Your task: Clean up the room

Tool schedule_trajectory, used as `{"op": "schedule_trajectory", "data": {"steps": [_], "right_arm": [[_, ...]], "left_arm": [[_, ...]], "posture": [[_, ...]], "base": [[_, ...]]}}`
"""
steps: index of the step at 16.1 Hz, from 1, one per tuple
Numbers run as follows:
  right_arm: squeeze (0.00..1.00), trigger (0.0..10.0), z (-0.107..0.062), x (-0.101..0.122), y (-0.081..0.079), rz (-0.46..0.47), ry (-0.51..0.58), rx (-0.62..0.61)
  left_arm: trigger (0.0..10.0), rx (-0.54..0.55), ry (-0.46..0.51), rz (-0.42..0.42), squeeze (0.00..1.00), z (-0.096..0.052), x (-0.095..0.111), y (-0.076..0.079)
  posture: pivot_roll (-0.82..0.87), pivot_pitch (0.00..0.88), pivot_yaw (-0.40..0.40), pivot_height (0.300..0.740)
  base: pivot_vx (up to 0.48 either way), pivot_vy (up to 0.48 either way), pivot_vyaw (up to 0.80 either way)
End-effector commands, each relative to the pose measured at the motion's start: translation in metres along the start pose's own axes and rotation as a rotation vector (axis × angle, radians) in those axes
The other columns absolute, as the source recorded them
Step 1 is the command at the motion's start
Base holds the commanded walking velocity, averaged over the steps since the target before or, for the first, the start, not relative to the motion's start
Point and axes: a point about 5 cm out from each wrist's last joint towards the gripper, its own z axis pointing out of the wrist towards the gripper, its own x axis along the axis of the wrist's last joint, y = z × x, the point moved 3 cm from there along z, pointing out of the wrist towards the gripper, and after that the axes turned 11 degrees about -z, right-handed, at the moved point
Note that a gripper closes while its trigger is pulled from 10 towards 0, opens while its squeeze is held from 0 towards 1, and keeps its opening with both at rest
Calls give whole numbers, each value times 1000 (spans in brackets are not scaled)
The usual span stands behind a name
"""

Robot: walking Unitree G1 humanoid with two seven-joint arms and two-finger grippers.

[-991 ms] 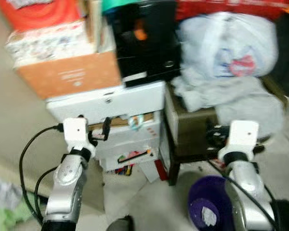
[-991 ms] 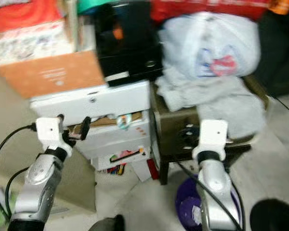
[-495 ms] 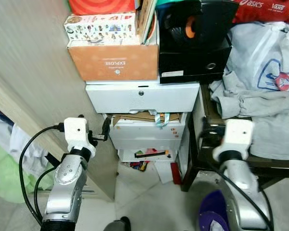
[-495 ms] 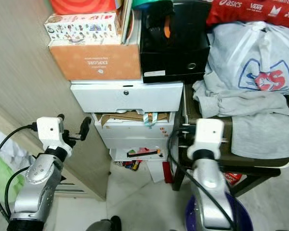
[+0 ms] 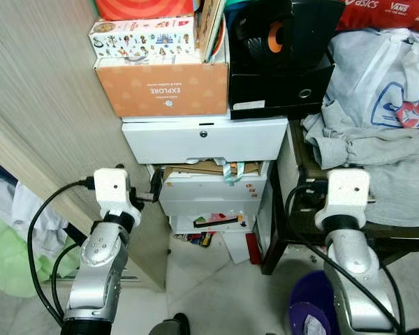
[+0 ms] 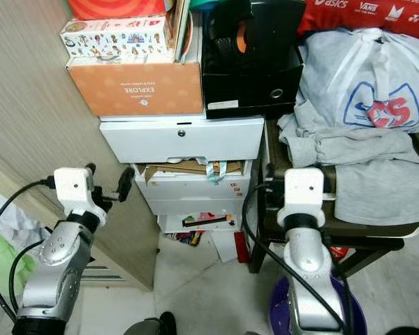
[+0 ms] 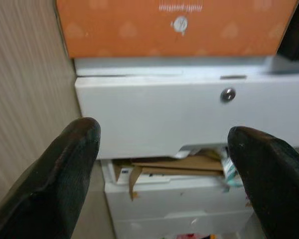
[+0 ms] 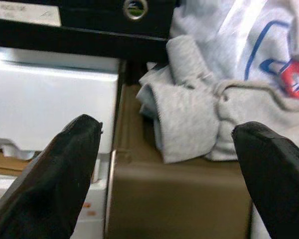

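Observation:
A pile of grey clothes lies on a low brown table, under a pale plastic bag with a red and blue print. My right gripper is open and empty, held in front of the table's edge, facing a grey sleeve. My left gripper is also open and empty, level with the white drawer unit. Cardboard sticks out of the drawer gap below the top drawer.
An orange box, a printed carton and a black box are stacked on the drawers. A wooden panel rises on the left, with green cloth beside it. Papers spill at the drawer base. A purple bin sits by my right arm.
The camera swung right-to-left from a blurred view and has settled, bringing the wooden panel into sight. Both arms hold the same raised pose with their fingers apart.

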Motion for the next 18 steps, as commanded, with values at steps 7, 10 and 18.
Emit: {"op": "schedule_trajectory", "data": {"steps": [7, 10, 18], "right_arm": [[0, 10000, -5, -21, -10, -14, -54, 104], [0, 10000, 1, -31, -11, -15, -107, 132], [0, 10000, -15, -28, -33, -8, -94, 198]], "left_arm": [[10000, -115, -130, 34, 0, -3, -19, 11], [10000, -193, -206, 22, 0, -5, -30, 11], [10000, -164, -186, 53, 0, -26, -32, 5]], "posture": [[-47, 130, 48, 740], [-45, 127, 54, 740], [-53, 106, 65, 740]], "base": [[0, 0, 0], [0, 0, 0], [0, 0, 0]]}}
